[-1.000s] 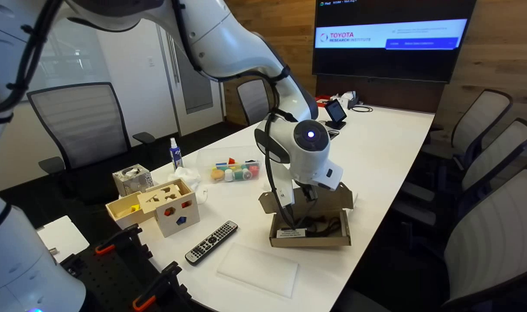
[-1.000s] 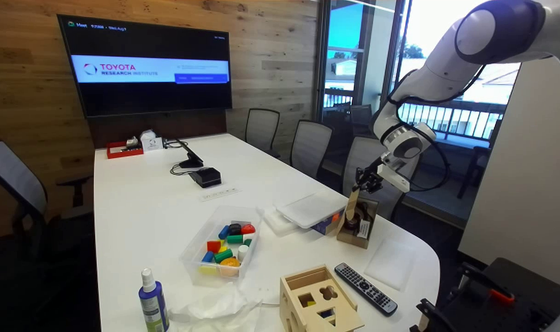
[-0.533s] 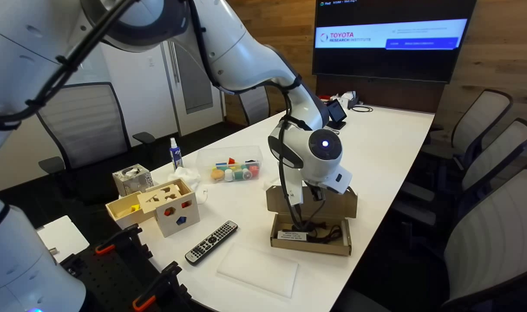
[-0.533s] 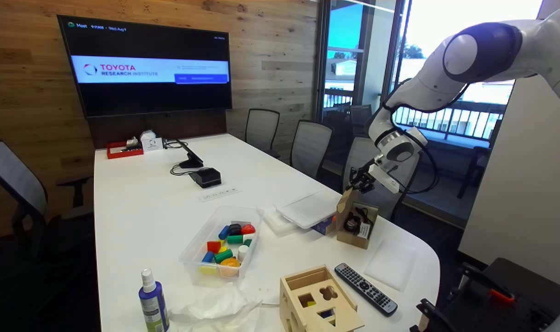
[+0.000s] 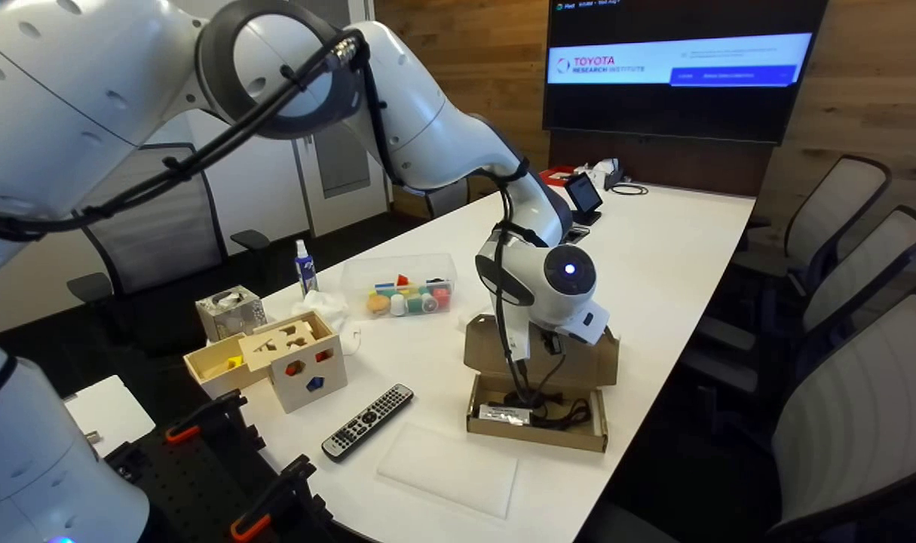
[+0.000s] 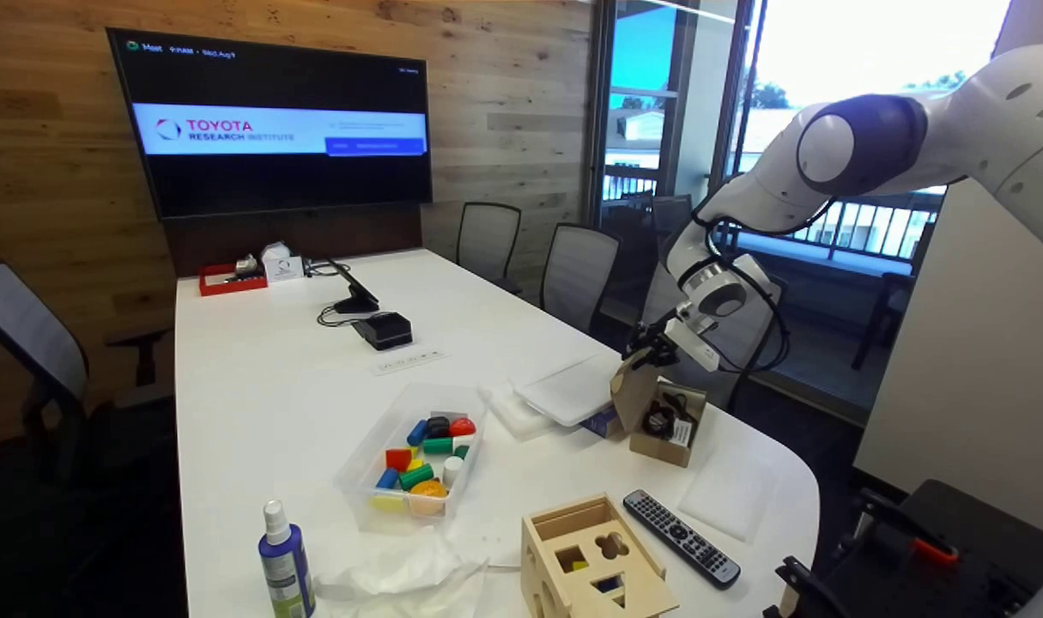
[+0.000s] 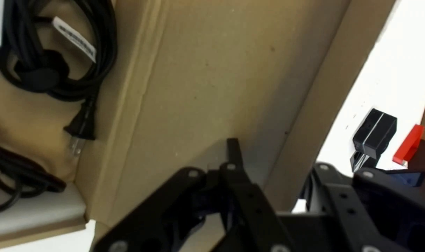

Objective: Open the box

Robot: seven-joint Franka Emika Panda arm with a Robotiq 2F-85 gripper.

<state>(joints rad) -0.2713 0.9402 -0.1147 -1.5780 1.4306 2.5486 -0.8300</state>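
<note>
The box (image 5: 537, 435), of brown cardboard, sits on the white table (image 5: 654, 271), directly below the gripper (image 6: 643, 348) in both exterior views. It stands open: its lid (image 5: 586, 363) is raised and tilted back, the upper edge right at the gripper. In the wrist view the two fingers (image 7: 234, 152) are spread well apart, one in front of the lid's inner face and the other past the lid's folded edge, so that edge lies between them; whether either finger presses on the cardboard cannot be told. To the left of the fingers, the box holds a coiled black cable (image 7: 107, 45) with a white tag (image 7: 74, 39) and a plug (image 7: 81, 124).

In an exterior view, a pale flat sheet (image 5: 450, 469) and a remote control (image 5: 367, 422) lie lower than the gripper and to its left, with a wooden cube (image 5: 310, 363) farther left. In an exterior view, a clear container of coloured pieces (image 6: 384, 442) is left of the gripper, and a blue spray bottle (image 6: 286, 558) farther left.
</note>
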